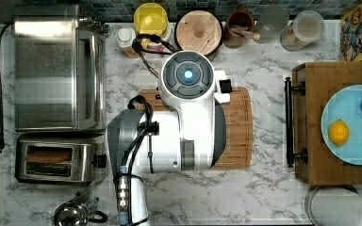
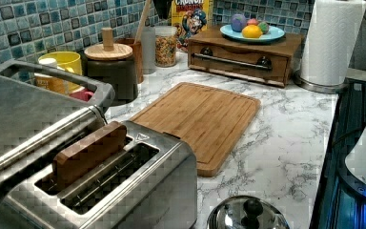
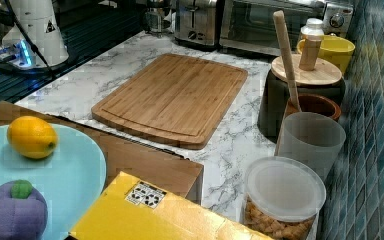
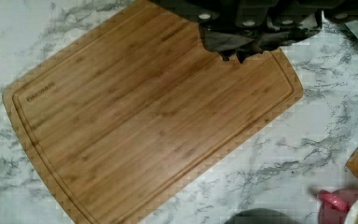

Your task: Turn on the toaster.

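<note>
Here, along the top view's left edge, the toaster (image 1: 55, 162) stands on the marble worktop (image 1: 264, 188), just below the larger toaster oven (image 1: 59, 73) and almost touching it. It has two long slots on top; a brown slice of bread (image 1: 49, 154) sits in the slot nearer the oven, and its black side lever (image 1: 100, 161) faces the top view's right, toward the arm. A shiny kettle (image 1: 75, 213) stands near the toaster at the top view's lower left.

In the left view the slice (image 2: 89, 152) stands well up out of its slot, and the toaster (image 2: 119, 191) fills the foreground beside the oven's bar handle (image 2: 43, 136).

In the middle of the top view the white robot arm (image 1: 179, 127) hangs over a bamboo cutting board (image 1: 238, 127), apart from the toaster. The wrist view looks down on that board (image 4: 144, 116), bare of things, with the dark claw (image 4: 256, 28) at the frame's edge above it; how far its fingers stand apart cannot be told, and nothing is seen in its hold.

Behind the board in the top view stand a yellow cup (image 1: 151, 20), a wood-lidded canister (image 1: 199, 32) and clear containers (image 1: 307, 28). At the top view's right, a wooden box (image 1: 316, 141) carries a pale blue plate (image 1: 346, 113) with a lemon (image 1: 338, 132), and a paper towel roll (image 1: 344, 207) stands below it.
</note>
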